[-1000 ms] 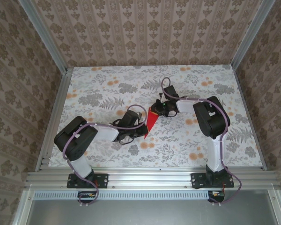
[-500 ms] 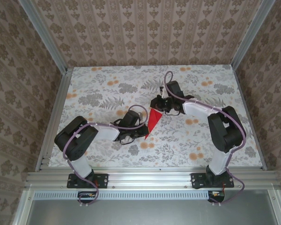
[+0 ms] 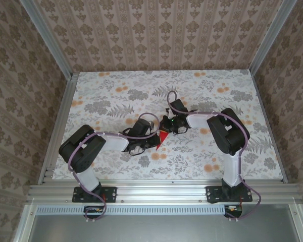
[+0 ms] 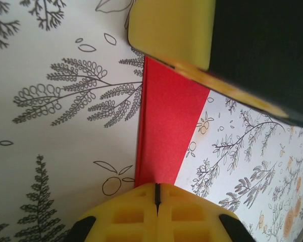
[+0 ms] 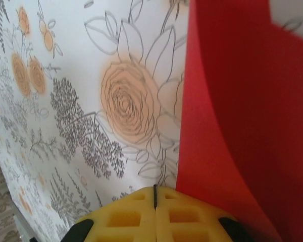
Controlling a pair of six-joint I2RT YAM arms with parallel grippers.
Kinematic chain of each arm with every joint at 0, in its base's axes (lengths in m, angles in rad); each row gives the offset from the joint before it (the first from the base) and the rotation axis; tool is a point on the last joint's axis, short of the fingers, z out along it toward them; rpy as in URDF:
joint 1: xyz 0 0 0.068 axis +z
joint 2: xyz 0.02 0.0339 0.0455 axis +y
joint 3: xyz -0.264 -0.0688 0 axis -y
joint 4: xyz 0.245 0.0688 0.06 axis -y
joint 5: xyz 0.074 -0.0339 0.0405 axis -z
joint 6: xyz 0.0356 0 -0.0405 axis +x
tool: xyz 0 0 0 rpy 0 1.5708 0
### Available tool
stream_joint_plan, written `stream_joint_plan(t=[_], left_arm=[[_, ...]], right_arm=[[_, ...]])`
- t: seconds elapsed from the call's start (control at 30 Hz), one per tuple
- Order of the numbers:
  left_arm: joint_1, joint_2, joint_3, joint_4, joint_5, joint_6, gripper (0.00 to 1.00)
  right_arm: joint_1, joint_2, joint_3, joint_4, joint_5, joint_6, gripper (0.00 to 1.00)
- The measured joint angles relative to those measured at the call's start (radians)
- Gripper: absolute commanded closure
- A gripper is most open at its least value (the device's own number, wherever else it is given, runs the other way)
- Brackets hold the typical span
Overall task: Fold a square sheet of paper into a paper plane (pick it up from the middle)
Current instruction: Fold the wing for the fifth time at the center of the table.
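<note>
The square sheet of paper [image 3: 161,137] is bright red and folded into a narrow tapering strip that lies on the flowered table between the two grippers. In the left wrist view the paper [image 4: 166,131] runs from my left gripper [image 4: 156,194] up to a yellow pad of the right gripper [image 4: 171,30]. My left gripper [image 3: 151,140] is shut, its tips on the strip's near end. My right gripper [image 3: 165,129] is shut too and low over the far end. In the right wrist view the paper [image 5: 232,116] curls up just right of the closed tips [image 5: 154,197].
The table [image 3: 106,96] carries a grey and orange floral print. Aluminium rails [image 3: 156,190] frame it, and patterned walls stand on three sides. Both arms reach in toward the middle, with their elbows [image 3: 81,146] low over the near half.
The right gripper moved a short way over the paper toward the left gripper. Less red shows now. The left gripper has stayed in place.
</note>
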Motion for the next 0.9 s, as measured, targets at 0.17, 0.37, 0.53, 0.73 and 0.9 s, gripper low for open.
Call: stream_joint_plan(t=[0.17, 0.37, 0.53, 0.73, 0.9], left_arm=[[0.0, 0.0, -0.002, 0.0, 0.003, 0.014, 1.0], [0.0, 0.0, -0.006, 0.002, 0.004, 0.022, 1.0], [0.0, 0.001, -0.008, 0.007, 0.005, 0.023, 1.0], [0.0, 0.001, -0.008, 0.007, 0.004, 0.025, 1.0], [0.0, 0.001, -0.003, 0.003, 0.009, 0.026, 1.0]], right_arm=[[-0.017, 0.025, 0.037, -0.027, -0.01, -0.014, 0.94], [-0.04, 0.056, 0.085, -0.043, -0.023, -0.019, 0.93], [-0.072, 0.084, 0.125, -0.043, -0.021, -0.019, 0.93], [-0.106, 0.119, 0.175, -0.043, -0.023, -0.027, 0.93], [-0.162, 0.151, 0.242, -0.059, 0.008, -0.048, 0.92]])
